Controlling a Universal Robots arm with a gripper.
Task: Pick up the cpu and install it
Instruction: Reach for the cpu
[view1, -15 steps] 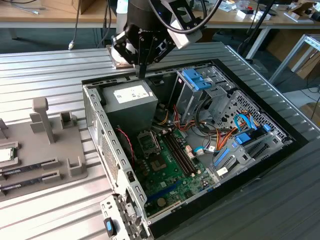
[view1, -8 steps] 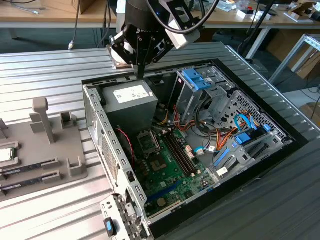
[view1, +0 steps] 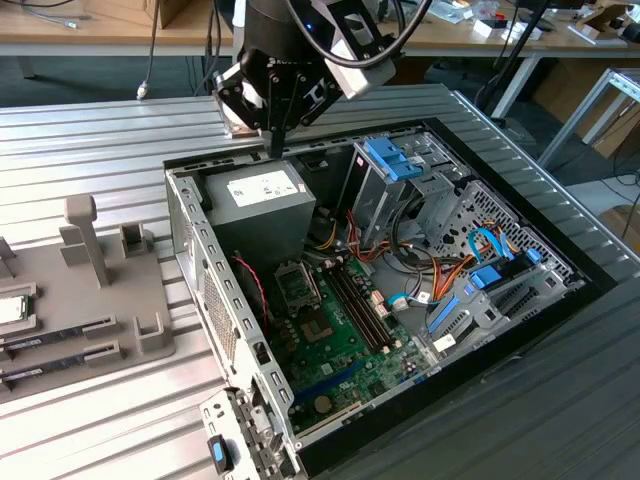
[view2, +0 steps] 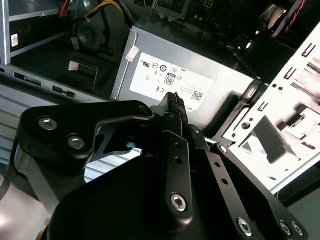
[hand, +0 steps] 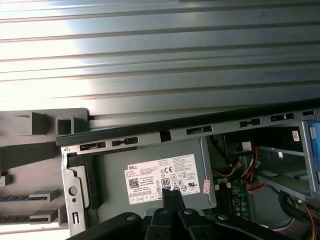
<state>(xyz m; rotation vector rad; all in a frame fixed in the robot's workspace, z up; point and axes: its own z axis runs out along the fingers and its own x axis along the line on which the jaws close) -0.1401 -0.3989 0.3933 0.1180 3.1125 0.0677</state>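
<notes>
The cpu, a pale silvery square, lies in the grey holder at the exterior view's far left. My gripper hangs far from it, over the back edge of the open computer case, just above the grey power supply. In both wrist views the two black fingers stand pressed together over the supply's white label, with nothing between them. The motherboard socket frame sits open-topped on the green board, below the power supply.
Two long dark memory sticks lie in the holder beside the cpu, and grey posts rise from it. Inside the case are a blue-handled drive cage, coloured cables and a small dark chip. The table is ribbed metal.
</notes>
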